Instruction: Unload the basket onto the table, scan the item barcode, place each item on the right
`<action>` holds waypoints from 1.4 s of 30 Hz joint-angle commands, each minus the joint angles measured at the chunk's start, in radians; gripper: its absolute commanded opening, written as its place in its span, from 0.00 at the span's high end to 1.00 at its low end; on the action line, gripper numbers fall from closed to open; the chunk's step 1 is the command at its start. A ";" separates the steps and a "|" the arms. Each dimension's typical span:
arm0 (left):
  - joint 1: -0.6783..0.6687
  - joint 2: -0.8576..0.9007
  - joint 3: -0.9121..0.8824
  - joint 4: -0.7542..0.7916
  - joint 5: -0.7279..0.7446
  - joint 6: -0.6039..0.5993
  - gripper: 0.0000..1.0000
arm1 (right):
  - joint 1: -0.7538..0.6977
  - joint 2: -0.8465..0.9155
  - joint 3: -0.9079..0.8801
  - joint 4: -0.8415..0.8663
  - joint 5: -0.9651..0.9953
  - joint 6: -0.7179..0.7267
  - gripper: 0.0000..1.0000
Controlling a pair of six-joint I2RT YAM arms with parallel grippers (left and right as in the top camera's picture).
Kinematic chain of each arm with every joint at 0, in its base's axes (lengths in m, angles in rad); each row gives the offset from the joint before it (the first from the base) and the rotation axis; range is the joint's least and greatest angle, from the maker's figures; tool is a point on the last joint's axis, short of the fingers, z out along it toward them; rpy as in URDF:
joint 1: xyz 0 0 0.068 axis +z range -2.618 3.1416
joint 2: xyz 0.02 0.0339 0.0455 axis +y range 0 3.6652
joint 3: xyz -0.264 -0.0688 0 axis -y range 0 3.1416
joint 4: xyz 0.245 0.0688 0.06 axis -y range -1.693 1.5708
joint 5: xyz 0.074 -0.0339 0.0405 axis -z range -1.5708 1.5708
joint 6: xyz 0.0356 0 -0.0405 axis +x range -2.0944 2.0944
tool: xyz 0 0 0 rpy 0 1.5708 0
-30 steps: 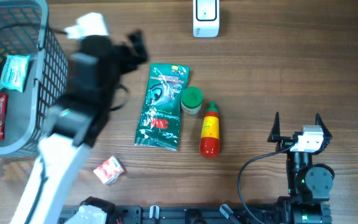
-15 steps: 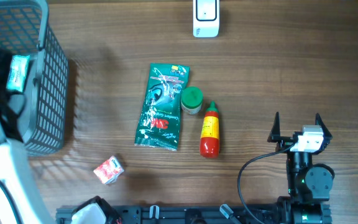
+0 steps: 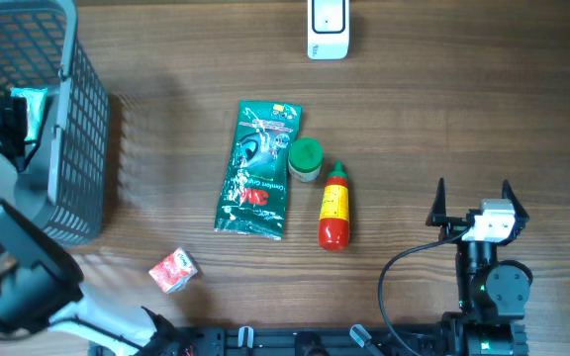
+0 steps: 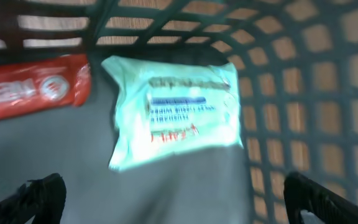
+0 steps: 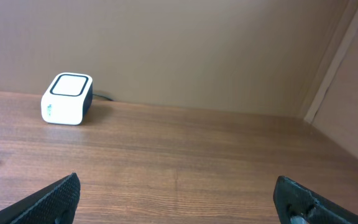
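Table (image 3: 443,99): wood, items spread mid-field.

Basket (image 3: 87,129): grey mesh, far left of the table. The left arm reaches into it.

Left gripper (image 4: 178,199): jaws wide, holding nothing, hanging over the basket floor just short of the pack.

Right gripper (image 3: 473,193): jaws wide, empty, parked at the right edge, well apart from everything.

Pouch (image 3: 257,170): green, flat, mid-table.

Scanner (image 3: 327,25): white box at the far edge, window up.

Pack (image 4: 176,109): pale green wipes pack. I take it to be the item in hand. It lies flat, label up, on the basket floor near the mesh wall, just beside a red packet (image 4: 33,87). The wrist view is blurred and no barcode can be made out.

Bottle (image 3: 333,208), jar (image 3: 306,158), small packet (image 3: 173,269): on the table, untouched.

Handling, judged: the pack looks light, soft and film-wrapped, so it is likely slippery and will sag if pinched at a corner. Best to grip across the narrow width near the middle, fingers on the two long edges. The mesh wall crowds one side.
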 commanded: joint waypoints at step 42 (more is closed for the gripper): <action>-0.026 -0.343 0.006 -0.047 -0.166 0.100 0.96 | 0.002 -0.005 -0.002 0.004 -0.013 -0.012 0.00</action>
